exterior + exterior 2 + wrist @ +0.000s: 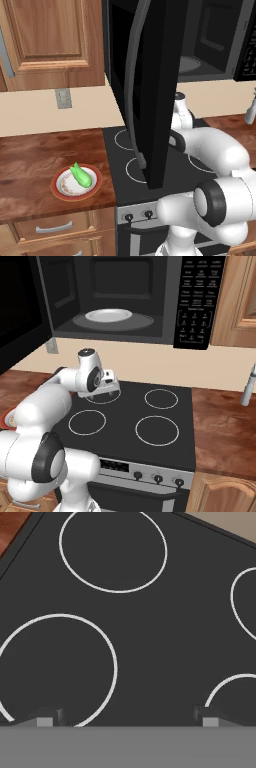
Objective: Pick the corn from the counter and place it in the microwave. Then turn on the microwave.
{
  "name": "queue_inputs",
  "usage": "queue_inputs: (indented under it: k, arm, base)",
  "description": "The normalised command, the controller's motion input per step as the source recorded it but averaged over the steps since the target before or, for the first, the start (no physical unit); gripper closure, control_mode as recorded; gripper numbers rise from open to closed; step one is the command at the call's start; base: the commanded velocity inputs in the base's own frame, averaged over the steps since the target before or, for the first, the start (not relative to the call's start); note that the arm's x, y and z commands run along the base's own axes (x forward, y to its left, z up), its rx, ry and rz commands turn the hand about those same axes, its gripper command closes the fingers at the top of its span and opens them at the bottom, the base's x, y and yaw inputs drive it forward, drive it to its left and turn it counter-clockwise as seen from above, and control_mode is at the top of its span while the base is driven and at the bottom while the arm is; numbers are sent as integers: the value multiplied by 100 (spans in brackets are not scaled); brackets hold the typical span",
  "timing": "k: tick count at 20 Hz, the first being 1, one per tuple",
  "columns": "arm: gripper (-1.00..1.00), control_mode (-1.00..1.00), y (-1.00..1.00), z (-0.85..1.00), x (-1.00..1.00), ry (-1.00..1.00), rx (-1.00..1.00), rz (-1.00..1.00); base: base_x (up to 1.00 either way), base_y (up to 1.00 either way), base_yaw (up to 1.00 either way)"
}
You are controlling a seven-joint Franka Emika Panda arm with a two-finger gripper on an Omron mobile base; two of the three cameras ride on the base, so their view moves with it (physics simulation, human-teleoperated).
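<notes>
The green corn (80,174) lies on a white red-rimmed plate (64,189) on the wooden counter (30,160), left of the stove. The black microwave (125,301) hangs above the stove, its door (155,90) swung wide open and a glass turntable (108,316) showing inside. Its button panel (197,301) is at the right. My gripper (108,388) hovers well above the stove's front middle, pointing down, well to the right of the corn. In the hand view my gripper (129,718) is open, its fingertips (50,717) wide apart with nothing between them.
The black stovetop (150,426) with white ring burners lies under the hand. The open door hangs between the arm and the corn in the left base view. A grey-white upright object (247,387) stands on the counter right of the stove. Wooden cabinets (50,40) flank the microwave.
</notes>
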Motion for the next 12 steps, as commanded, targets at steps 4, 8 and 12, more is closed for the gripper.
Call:
queue_inputs:
  k: [4,8,12]
  arm:
    - [-100,-100,16,0,0,0,4,0]
    - [-100,-100,20,0,0,0,3,0]
    - [-100,-100,21,0,0,0,2,0]
  base:
    - [0,0,0]
    - [0,0,0]
    - [0,0,0]
